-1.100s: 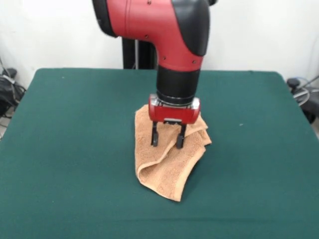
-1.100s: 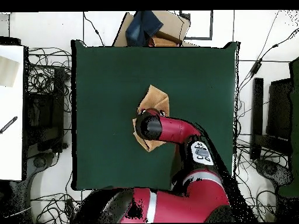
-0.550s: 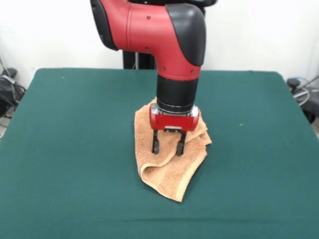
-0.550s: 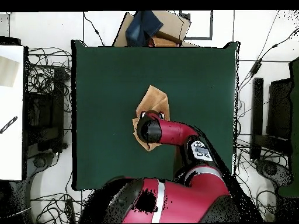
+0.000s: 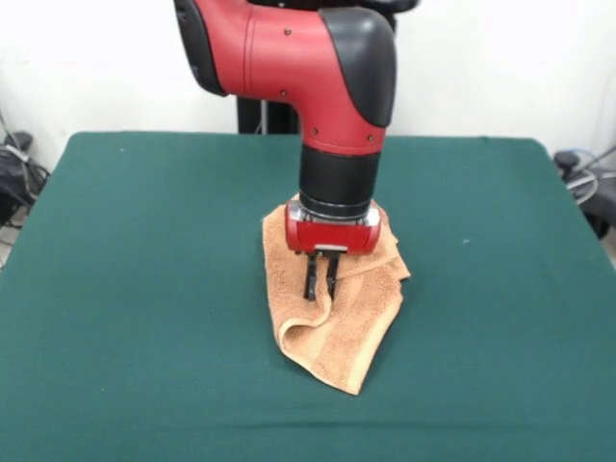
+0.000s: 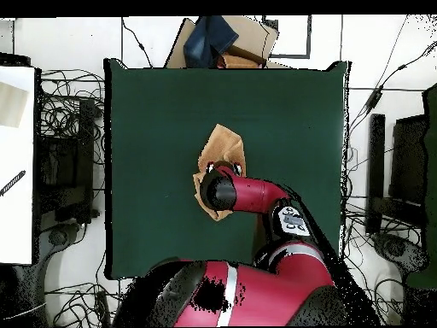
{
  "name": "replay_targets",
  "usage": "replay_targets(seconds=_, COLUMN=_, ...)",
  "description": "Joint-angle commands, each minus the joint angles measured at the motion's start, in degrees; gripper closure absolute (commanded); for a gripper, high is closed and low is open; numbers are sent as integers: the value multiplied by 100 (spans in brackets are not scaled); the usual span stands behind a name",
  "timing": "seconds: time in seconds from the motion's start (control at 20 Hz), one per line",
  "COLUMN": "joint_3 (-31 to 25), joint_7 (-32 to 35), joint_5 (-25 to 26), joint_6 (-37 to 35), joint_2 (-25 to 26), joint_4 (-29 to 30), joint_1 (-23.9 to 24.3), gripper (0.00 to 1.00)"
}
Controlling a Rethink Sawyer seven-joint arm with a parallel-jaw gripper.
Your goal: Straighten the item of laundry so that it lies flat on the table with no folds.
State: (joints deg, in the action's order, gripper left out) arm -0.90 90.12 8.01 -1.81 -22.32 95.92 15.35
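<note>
— When the fingers came together, where was the towel?

— The small orange-tan terry hand towel [image 5: 332, 313] lay crumpled near the middle of the large table covered in dark green felt-like cloth [image 5: 144, 279], folded over on itself, with one pointed corner reaching toward the table's near edge in the front view. The red and black robot arm [image 5: 327, 87] stood straight down over the towel's upper half.

— And the tool?

— A second before, the tool [image 5: 320, 281] hung with its two dark fingers spread apart over the towel. Half a second before, they were lower and still spread. At this moment they were drawn narrow, nearly touching, with a ridge of the terry pinched between them. I judged it clamped on the towel, just above the towel's middle.

— Had the towel itself moved?

— A little. The cloth around the fingers was gathered into a raised crease, and the lower corner sat slightly nearer the table's front edge than before. From overhead the arm hid the pinch; the towel's far lobe [image 6: 224, 145] and near edge showed around it.

— What did that mean for the job?

— The grasp looked made, but nothing was flattened yet. The folds remained, so lifting and spreading were still ahead. A pinch that held several layers could carry the folds along.
</note>
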Motion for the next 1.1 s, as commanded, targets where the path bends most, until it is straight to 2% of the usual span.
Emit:
replay_targets(seconds=0.05, joint_3=-506, joint_7=891, joint_5=88, joint_6=424, joint_2=585, joint_4=-132, joint_1=-315, gripper=100)
replay_targets(seconds=0.25, joint_3=-501, joint_7=958, joint_5=29, joint_6=369, joint_2=464, joint_4=-30, joint_1=-322, gripper=100)
replay_targets(seconds=0.4, joint_3=-462, joint_7=706, joint_5=42, joint_6=-540, joint_2=-421, joint_4=359, joint_1=-263, gripper=100)
replay_targets(seconds=0.5, joint_3=-580, joint_7=521, joint_5=75, joint_6=-877, joint_2=-806, joint_4=508, joint_1=-98, gripper=100)
replay_targets(seconds=0.6, joint_3=-981, joint_7=404, joint_5=90, joint_6=-994, joint_2=-1025, joint_4=725, joint_1=232, gripper=100)
replay_targets(seconds=0.8, joint_3=-1108, joint_7=491, joint_5=-94, joint_6=-1424, joint_2=-1762, joint_4=1163, joint_1=222, gripper=100)
replay_targets(seconds=1.05, joint_3=-932, joint_7=583, joint_5=-69, joint_6=-1567, joint_2=-2051, joint_4=1280, joint_1=114, gripper=100)
replay_targets(seconds=1.1, joint_3=-1025, joint_7=532, joint_5=-38, joint_6=-1534, joint_2=-2032, joint_4=1314, joint_1=218, gripper=100)
